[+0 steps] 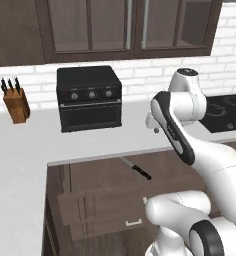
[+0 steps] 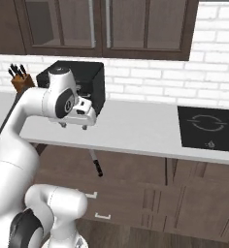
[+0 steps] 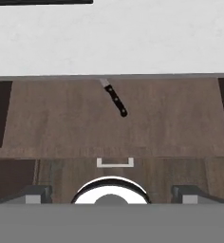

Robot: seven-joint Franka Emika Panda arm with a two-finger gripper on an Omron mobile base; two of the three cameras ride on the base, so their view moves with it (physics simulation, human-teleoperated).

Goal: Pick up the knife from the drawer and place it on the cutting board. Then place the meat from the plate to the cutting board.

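The drawer [image 1: 105, 175] is seen pulled out from under the front edge of the tabletop [image 1: 35, 135], its brown floor bare apart from the knife [image 1: 138, 169]. The knife lies flat near the back of the drawer, blade end tucked under the tabletop's edge and black handle pointing out toward the drawer front. In the hand view the knife [image 3: 115, 98] is set at a slant just below the grey tabletop lip, with open wood on both sides of it and between it and the drawer front, where a small pale handle [image 3: 115, 163] is fixed.

On the tabletop a black oven [image 1: 89, 97] is placed against the brick wall, and a wooden knife block [image 1: 15, 102] stands well apart to its left. A black cooktop [image 2: 209, 128] is set into the tabletop far to the right. The stretch of tabletop between oven and cooktop is bare.

The gripper [image 2: 73, 124] is held above the tabletop's front edge, over the drawer and well clear of the knife. Its jaws are spread wide, and nothing is held or touched.
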